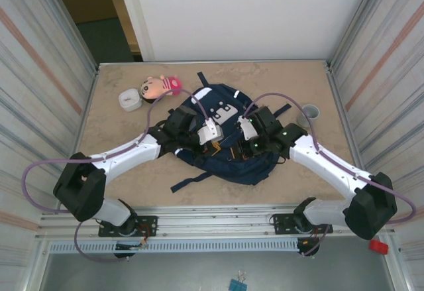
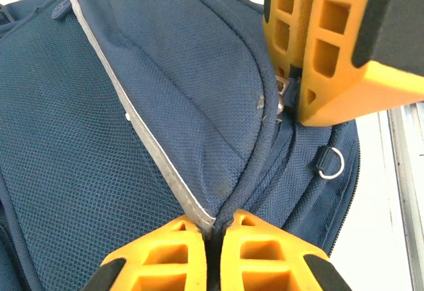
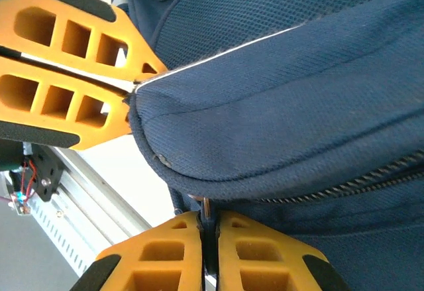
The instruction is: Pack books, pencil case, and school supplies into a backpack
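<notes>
The navy backpack (image 1: pixel 228 152) lies flat in the middle of the table, and both grippers are down on it. My left gripper (image 2: pixel 215 228) is shut on a fold of its fabric, right at the end of a thin white stripe (image 2: pixel 132 112). My right gripper (image 3: pixel 209 228) is shut on a metal zipper pull (image 3: pixel 206 206) at the edge of the pocket flap. Each gripper also appears in the other's wrist view: the right gripper (image 2: pixel 291 99) and the left gripper (image 3: pixel 132 91). The books and the small school supplies are hidden or out of view.
A pink and tan cartoon-figure pouch (image 1: pixel 159 85) and a white rounded box (image 1: pixel 130 99) lie at the back left. A grey cup (image 1: pixel 309 113) stands at the right. Dark straps (image 1: pixel 189 183) trail toward the table's near edge. Metal walls enclose the table.
</notes>
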{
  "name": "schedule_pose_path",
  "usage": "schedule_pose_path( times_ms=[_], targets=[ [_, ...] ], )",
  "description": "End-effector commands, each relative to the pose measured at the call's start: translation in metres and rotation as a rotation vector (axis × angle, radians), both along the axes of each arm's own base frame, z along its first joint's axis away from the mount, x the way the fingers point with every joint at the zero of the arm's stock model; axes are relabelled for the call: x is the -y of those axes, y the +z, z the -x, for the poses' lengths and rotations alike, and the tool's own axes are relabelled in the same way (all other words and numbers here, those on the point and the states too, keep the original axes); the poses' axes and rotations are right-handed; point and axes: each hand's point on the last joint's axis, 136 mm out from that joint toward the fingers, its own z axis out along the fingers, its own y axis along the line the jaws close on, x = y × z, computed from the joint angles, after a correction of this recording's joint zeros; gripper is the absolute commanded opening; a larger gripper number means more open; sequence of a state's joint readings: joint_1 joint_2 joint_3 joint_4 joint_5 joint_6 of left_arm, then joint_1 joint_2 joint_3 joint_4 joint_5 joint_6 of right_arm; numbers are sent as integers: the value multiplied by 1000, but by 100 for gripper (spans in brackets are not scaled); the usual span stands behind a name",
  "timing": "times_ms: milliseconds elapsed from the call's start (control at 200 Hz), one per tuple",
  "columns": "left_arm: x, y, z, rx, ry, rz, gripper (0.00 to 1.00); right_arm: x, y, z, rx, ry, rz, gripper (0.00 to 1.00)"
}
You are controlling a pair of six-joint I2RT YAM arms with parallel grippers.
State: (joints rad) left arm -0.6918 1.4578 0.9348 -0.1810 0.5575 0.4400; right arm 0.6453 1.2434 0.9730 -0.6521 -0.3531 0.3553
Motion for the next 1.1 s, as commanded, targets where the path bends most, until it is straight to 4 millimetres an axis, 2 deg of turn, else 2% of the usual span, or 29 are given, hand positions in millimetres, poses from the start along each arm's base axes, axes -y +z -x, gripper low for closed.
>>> schedule_pose_path(
  times_ms=[0, 135, 281, 351, 411, 506, 531, 591, 661, 757, 817, 937, 1012, 1072, 1097],
  targets=[
    [-17, -1, 5, -20, 19, -14, 2, 37, 2, -13, 24, -82, 100, 0],
    [-31, -13, 10, -7, 38, -53, 3, 55, 1, -19, 20, -115, 137, 0],
    [-43, -19, 12, -5, 63, -72, 4, 56, 4, -22, 26, -123, 141, 0],
    [-45, -18, 15, -4, 59, -70, 8, 51, 5, -20, 14, -113, 115, 0],
    [-42, -12, 19, -17, 44, -52, 22, 40, 10, -15, 11, -84, 71, 0],
    [-29, 9, 22, -45, 57, -14, 62, 24, 20, -9, 23, -45, 19, 0],
    [-26, 16, 21, -47, 67, -3, 68, 22, 22, -7, 25, -43, 8, 0],
    [-15, 27, 21, -34, 84, 13, 75, 18, 26, -6, 28, -41, -13, 0],
    [-2, 38, 25, 8, 78, 22, 79, 16, 28, -5, 29, -41, -26, 0],
    [17, 46, 28, 49, 84, 42, 78, 14, 29, -3, 22, -41, -28, 0],
    [27, 46, 22, 57, 122, 49, 74, 14, 30, -2, 19, -38, -26, 0],
    [41, 28, 9, -14, 208, 37, 64, 10, 34, 0, 22, -29, -48, 0],
    [44, 9, 4, -11, 245, -26, 44, 11, 37, 0, 29, -33, -55, 0],
    [44, 3, 6, -16, 239, -45, 24, 17, 35, -2, 30, -52, -41, 0],
    [42, 0, 6, -16, 242, -53, 19, 22, 34, -3, 29, -65, -32, 0]
  ],
)
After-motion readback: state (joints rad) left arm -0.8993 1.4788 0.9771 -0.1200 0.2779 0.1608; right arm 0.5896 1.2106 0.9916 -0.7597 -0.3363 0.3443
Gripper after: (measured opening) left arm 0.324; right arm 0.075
